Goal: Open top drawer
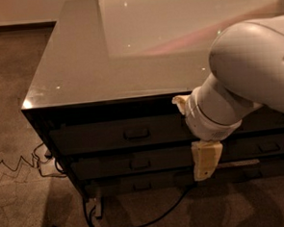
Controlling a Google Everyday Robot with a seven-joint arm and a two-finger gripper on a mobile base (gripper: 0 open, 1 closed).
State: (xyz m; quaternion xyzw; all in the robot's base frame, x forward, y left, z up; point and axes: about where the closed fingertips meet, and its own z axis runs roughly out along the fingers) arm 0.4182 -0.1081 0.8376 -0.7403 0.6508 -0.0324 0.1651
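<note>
The top drawer (100,137) is the uppermost dark front of the cabinet, just under the glossy top, and it is closed. Its small bar handle (136,133) sits in the middle. My gripper (193,131) hangs in front of this drawer front, a little to the right of the handle and not touching it. One cream finger (181,103) shows at the top edge of the drawer and the other (206,159) reaches down over the second drawer. The fingers stand wide apart and hold nothing. My white arm (255,65) covers the right part of the cabinet.
The glossy cabinet top (128,53) reflects light. Two slimmer drawers (135,163) lie below the top one. Cables (39,162) and a power strip (95,207) lie on the carpet at the cabinet's left front corner. Another handle (269,147) shows at the right.
</note>
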